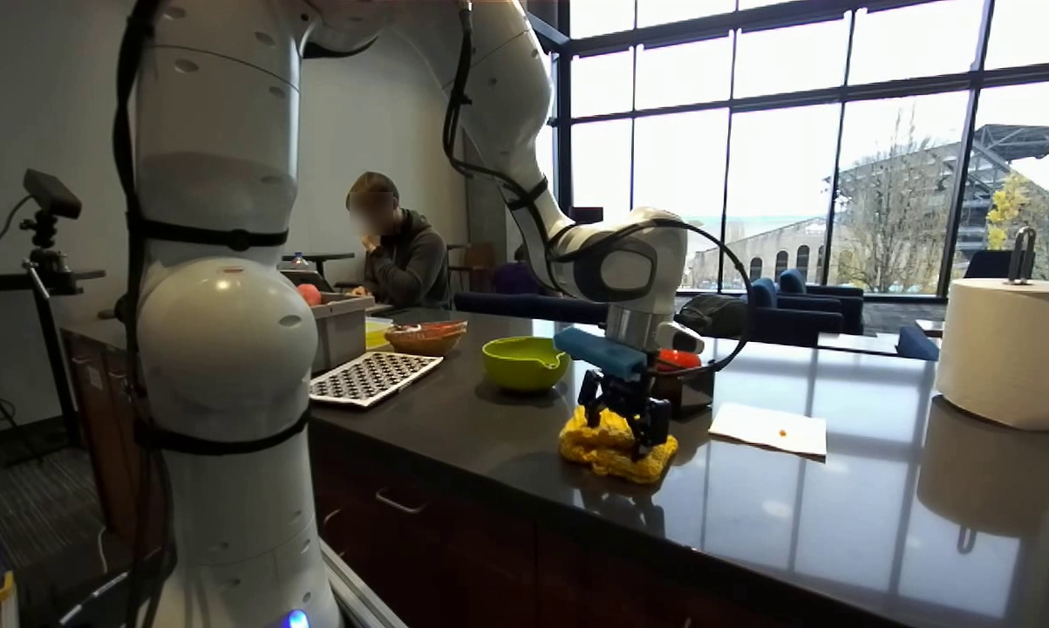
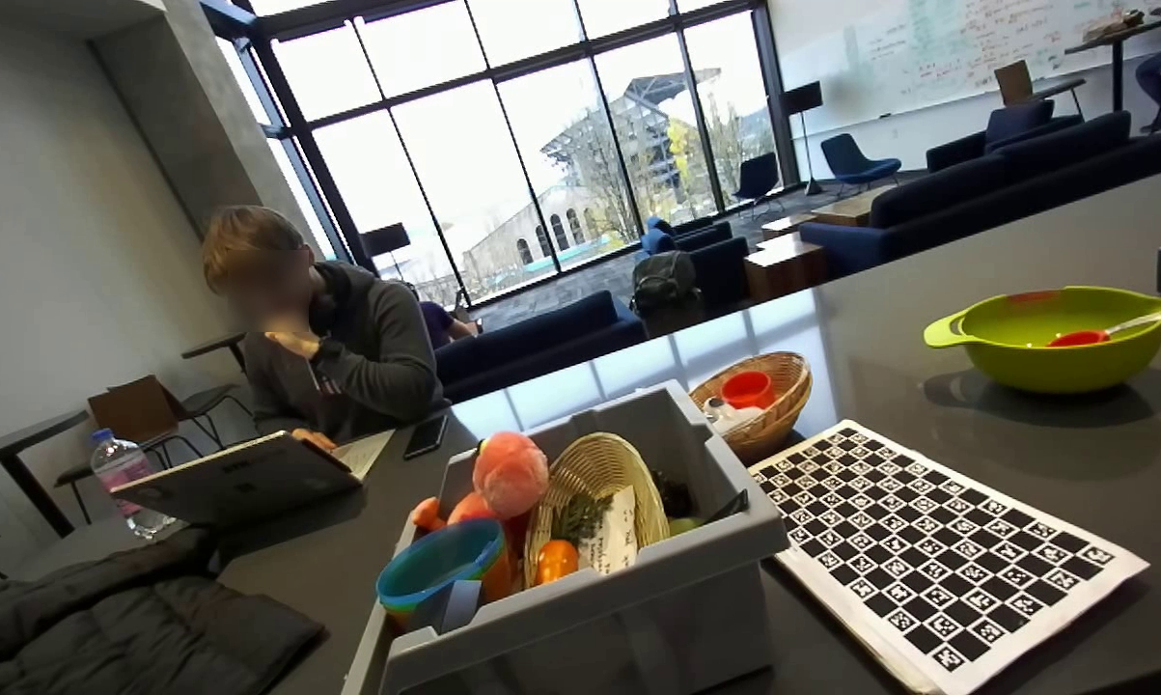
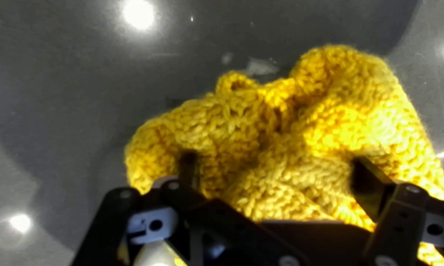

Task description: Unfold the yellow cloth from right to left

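Near the pincer [image 3: 275,164], the edge of the counter [image 1: 472,440] is seen; toward the bowl [image 1: 524,368] a gap is left. The jaws are spread wide, nothing gripped; below, the cloth [image 3: 281,144] is bunched, its longest visible span laid jaw to jaw.

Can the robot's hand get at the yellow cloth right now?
Likely yes: the hand is open and low over the yellow cloth, and the wrist view shows nothing in the way.

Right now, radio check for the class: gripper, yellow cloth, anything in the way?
Gripper open over rumpled yellow knitted cloth, contact unclear. Cloth not yet spread. Lime-green bowl nearby, apart from cloth; possible obstacle.
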You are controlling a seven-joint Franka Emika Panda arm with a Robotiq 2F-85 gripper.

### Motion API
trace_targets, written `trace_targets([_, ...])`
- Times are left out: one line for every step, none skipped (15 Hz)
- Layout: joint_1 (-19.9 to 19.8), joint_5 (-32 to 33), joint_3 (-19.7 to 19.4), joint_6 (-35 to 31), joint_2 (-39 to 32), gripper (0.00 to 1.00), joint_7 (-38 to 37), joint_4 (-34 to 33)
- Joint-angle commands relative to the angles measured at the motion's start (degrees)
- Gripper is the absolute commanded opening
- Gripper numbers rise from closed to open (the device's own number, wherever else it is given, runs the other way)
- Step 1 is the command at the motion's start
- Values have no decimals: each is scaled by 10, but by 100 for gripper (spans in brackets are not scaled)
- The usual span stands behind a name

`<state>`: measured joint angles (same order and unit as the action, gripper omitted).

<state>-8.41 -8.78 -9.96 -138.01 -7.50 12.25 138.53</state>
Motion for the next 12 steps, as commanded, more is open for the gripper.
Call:
trace_targets([-8, 5, 7, -2, 23, 100, 1, 5])
trace_targets([-6, 7, 8, 0, 28, 100, -1, 3])
trace_targets([-5, 8, 9, 1, 31, 100, -2, 1])
trace_targets([-3, 10, 10, 3, 35, 100, -2, -1])
trace_targets([-3, 8, 12, 3, 36, 98, 0, -3])
trace_targets([-3, 6, 14, 5, 38, 82, 1, -5])
trace_targets([-3, 4, 15, 4, 40, 73, 2, -4])
trace_targets([-3, 4, 16, 4, 41, 71, 3, -5])
trace_targets([-3, 1, 17, 3, 42, 65, 7, -4])
trace_targets([-4, 2, 17, 5, 45, 56, 6, -4])
trace_targets([-4, 1, 17, 3, 45, 49, 7, -4])
trace_targets([-5, 1, 16, 4, 46, 40, 8, -4])
